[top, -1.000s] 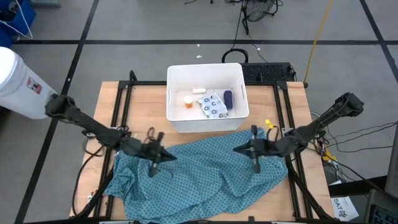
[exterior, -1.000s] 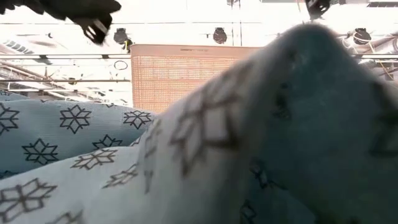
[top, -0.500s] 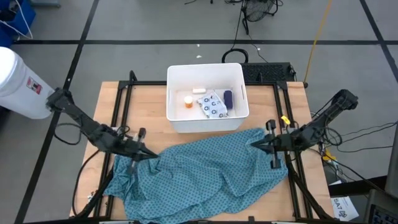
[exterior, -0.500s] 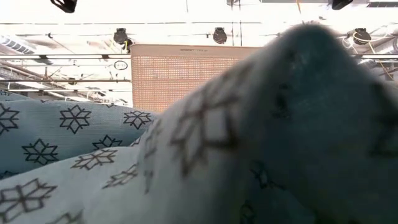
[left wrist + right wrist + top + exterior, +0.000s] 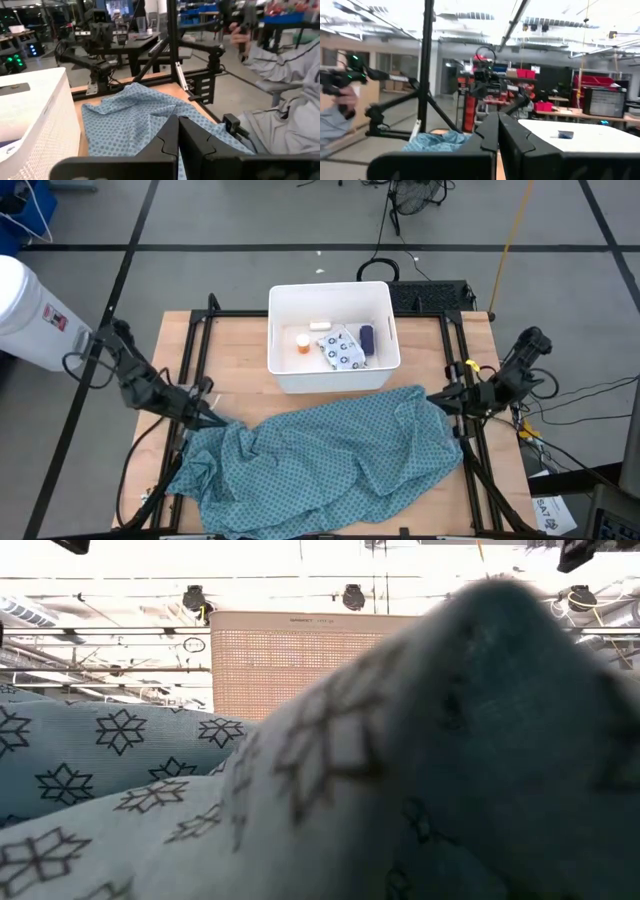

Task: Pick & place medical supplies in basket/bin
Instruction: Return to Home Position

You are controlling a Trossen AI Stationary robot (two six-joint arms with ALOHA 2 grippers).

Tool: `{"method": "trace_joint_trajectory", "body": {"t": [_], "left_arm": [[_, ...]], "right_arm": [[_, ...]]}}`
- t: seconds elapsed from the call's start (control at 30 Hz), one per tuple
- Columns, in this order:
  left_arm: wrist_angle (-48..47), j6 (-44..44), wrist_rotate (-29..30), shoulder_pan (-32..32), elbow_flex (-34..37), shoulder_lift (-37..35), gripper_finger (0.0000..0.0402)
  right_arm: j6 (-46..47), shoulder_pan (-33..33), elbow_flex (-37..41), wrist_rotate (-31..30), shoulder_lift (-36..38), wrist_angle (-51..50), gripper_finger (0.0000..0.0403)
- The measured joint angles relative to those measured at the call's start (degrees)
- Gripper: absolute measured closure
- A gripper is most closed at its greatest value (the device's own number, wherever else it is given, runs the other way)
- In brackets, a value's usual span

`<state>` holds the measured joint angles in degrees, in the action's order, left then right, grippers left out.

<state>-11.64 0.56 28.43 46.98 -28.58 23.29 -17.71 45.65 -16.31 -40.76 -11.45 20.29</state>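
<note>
The white tub point(image 5: 283, 376) stands at the far middle of the table. Inside it lie the orange pill bottle point(image 5: 302, 342), the small white tube point(image 5: 320, 326), the ring-printed packet point(image 5: 342, 351) and the dark blue block point(image 5: 366, 339). The teal cloth point(image 5: 320, 460) lies crumpled over the near half of the table and fills the low view point(image 5: 300, 790). My left gripper point(image 5: 216, 421) is shut and hovers by the cloth's left far edge. My right gripper point(image 5: 437, 398), also shut, hovers by the cloth's right far corner. Both wrist views show closed fingers, left point(image 5: 178, 121) and right point(image 5: 498, 118).
A white cylindrical container with a red label point(image 5: 30, 315) stands off the table's left edge. Black frame rails point(image 5: 190, 360) run along both sides of the table. Cables point(image 5: 590, 395) lie on the floor at the right. A person sits at the near side of the table point(image 5: 290, 65).
Both grippers have drawn apart, the left toward the table's left edge and the right toward its right edge. In the low view both have risen to the picture's top. The cloth and the things in the tub have stayed where they were.
</note>
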Motion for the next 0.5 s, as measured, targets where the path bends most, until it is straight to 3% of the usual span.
{"method": "trace_joint_trajectory", "body": {"t": [0.13,0.27,0.37,0.5], "left_arm": [[-2.9,0.2,1.5,1.2,1.5,-4.7,0.0398],[-1.7,0.4,-3.0,1.3,6.4,-11.1,0.0396],[-1.1,1.5,-7.1,1.3,10.3,-16.6,0.0399],[-3.3,2.9,-7.4,1.2,14.3,-23.3,0.0394]], "right_arm": [[-0.1,1.2,2.9,0.0,6.1,-2.1,0.0403],[5.4,1.4,5.5,1.5,10.8,-6.0,0.0403],[10.3,1.4,5.7,6.8,11.2,-9.6,0.0403],[14.9,1.3,5.8,6.3,11.1,-16.4,0.0403]]}}
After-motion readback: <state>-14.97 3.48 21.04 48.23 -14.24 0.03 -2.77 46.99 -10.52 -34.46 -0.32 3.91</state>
